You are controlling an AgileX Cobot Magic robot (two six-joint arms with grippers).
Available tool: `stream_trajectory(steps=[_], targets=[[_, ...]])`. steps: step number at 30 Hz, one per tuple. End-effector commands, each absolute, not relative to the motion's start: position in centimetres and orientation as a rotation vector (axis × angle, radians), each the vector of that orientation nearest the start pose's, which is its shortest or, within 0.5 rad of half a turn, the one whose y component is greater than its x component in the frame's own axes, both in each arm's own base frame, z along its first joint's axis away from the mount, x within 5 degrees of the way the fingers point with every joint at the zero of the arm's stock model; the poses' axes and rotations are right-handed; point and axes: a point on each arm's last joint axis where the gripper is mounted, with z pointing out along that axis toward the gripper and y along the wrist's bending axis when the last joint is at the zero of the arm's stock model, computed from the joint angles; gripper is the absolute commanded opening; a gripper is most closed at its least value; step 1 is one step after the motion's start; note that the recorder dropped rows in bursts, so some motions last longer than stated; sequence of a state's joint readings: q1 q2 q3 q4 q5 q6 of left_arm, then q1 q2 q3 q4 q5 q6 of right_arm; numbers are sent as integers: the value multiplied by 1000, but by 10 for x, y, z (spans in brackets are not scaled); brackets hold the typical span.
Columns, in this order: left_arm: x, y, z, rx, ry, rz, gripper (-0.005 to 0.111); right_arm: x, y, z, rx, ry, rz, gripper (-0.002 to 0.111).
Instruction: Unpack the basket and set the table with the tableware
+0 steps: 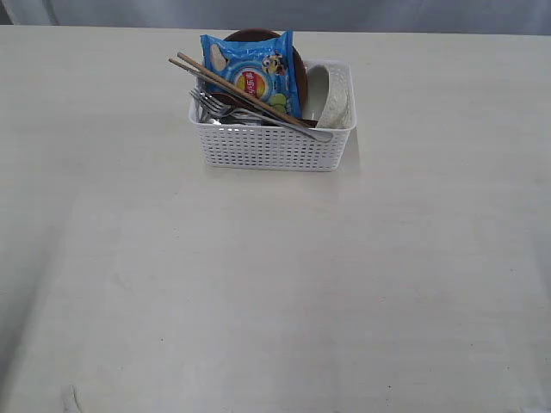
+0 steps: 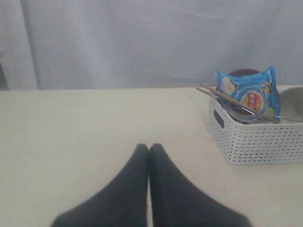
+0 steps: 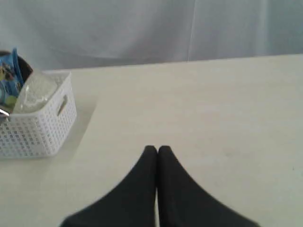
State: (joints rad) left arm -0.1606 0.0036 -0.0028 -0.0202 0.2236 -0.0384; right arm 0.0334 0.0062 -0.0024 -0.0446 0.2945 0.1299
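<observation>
The white lattice basket stands at the far middle of the cream table. Inside it lean wooden chopsticks, a steel fork, a white bowl on its side and a brown plate behind a blue snack bag. Neither arm shows in the exterior view. My left gripper hovers shut over bare table, the basket some way off to one side. My right gripper is shut too, with the basket and bowl off to its other side.
A pale curtain hangs behind the table's far edge. Bare tabletop spreads in front of the basket and to both sides of it.
</observation>
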Motion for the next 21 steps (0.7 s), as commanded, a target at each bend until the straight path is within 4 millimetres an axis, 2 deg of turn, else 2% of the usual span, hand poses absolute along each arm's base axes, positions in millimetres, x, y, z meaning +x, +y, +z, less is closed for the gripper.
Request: stream_trajectory(steps=[1, 3, 8, 9, 12, 14, 17, 19, 21], targets=[[55, -10, 194, 84, 1697, -178, 0, 56, 2, 209, 80, 1527, 130, -1], [55, -10, 194, 84, 1697, -178, 0, 55, 2, 222, 73, 1390, 135, -1], [55, -10, 194, 84, 1697, -178, 0, 51, 1, 236, 64, 1226, 142, -1], [55, -10, 194, 84, 1697, -178, 0, 48, 1, 244, 58, 1135, 142, -1], [55, -10, 194, 84, 1697, -178, 0, 43, 0, 253, 80, 1013, 174, -1], [55, -10, 194, 84, 1697, -178, 0, 40, 0, 267, 94, 1015, 198, -1], [55, -10, 194, 84, 1697, -178, 0, 40, 1, 291, 94, 1124, 192, -1], [55, -10, 194, 84, 1697, -178, 0, 45, 1, 314, 96, 1156, 191, -1], [55, -10, 194, 84, 1697, -178, 0, 59, 1, 338, 100, 1184, 193, -1]])
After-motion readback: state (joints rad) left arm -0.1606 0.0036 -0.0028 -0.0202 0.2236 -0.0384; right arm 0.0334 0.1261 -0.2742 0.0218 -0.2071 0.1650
